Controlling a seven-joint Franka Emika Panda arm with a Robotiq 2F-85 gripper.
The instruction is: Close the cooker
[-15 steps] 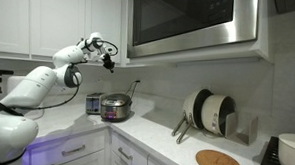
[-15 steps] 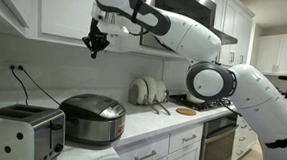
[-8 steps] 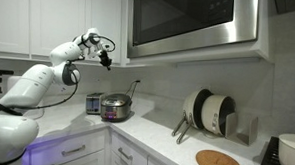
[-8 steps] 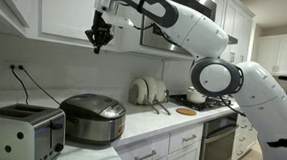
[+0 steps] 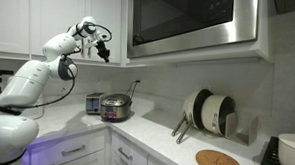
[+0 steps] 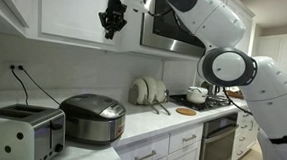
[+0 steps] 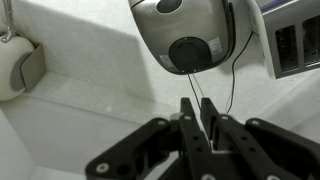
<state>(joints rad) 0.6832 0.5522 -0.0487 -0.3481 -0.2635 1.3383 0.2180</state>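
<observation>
Moved: gripper (image 6: 113, 28) higher than earlier
Claw: slightly open, empty
Wrist-only: cooker (image 7: 185, 35) top, 12 o'clock
Cooker: closed, contents hidden

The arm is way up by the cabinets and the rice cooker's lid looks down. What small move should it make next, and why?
Probably none toward the cooker: I'd just hold the arm or ease it clear. The lid lies flat on the body in both exterior views and in the wrist view, and the gripper hangs high above it beside the upper cabinets, holding nothing, so the closing seems done.
</observation>
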